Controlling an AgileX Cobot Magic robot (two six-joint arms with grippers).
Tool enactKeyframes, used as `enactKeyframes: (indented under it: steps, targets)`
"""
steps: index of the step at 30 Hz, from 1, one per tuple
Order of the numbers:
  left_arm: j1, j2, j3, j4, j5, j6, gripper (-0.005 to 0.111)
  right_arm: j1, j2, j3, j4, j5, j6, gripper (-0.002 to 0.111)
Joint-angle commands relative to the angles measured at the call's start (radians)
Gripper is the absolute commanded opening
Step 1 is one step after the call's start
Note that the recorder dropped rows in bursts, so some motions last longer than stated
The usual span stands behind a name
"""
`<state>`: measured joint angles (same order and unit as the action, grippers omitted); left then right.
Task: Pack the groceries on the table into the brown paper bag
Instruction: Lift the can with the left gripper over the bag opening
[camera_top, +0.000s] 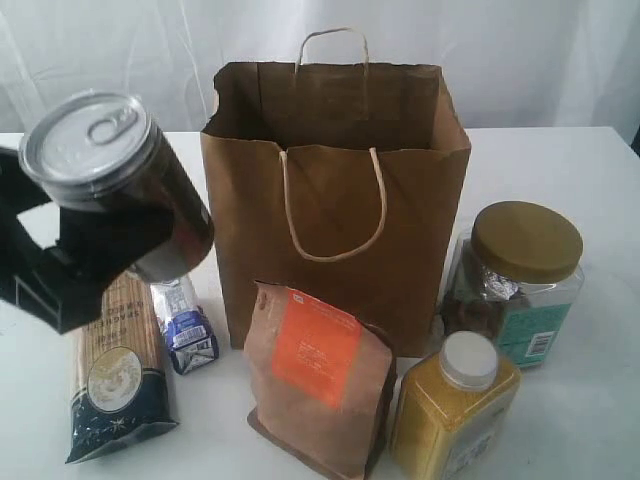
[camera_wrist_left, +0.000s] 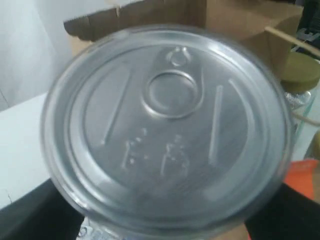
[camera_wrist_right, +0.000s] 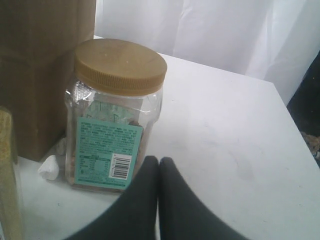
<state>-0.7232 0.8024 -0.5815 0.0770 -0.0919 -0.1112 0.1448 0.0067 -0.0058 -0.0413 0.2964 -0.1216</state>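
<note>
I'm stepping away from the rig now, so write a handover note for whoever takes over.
Left gripper: holds the canister tilted in the air, left of the bag.
Right gripper: shut, empty, near the gold-lidded jar.
On the table, around the open bag: spaghetti, carton, pouch, yellow jar, gold-lidded jar.
Done: canister lifted.
Left: drop it in, then pack the other five.

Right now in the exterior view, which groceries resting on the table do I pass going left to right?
blue spaghetti packet → small blue-white carton → brown pouch with orange label → yellow white-capped jar → gold-lidded clear jar
</note>
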Motion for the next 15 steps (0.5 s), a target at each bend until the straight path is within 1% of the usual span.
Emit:
enactKeyframes:
  steps: [1,8,15]
  targets:
    - [0.006,0.039,-0.112,0.042,-0.020,0.042,0.000,-0.006,-0.007,0.006,-0.003,-0.006,0.002,0.000]
    - [0.006,0.137,-0.246,0.120,-0.009,0.042,0.000,-0.006,-0.007,0.006,-0.003,-0.006,0.002,0.000]
    - [0.006,0.175,-0.312,0.201,-0.013,0.037,0.000,-0.006,-0.007,0.006,-0.003,-0.006,0.002,0.000]
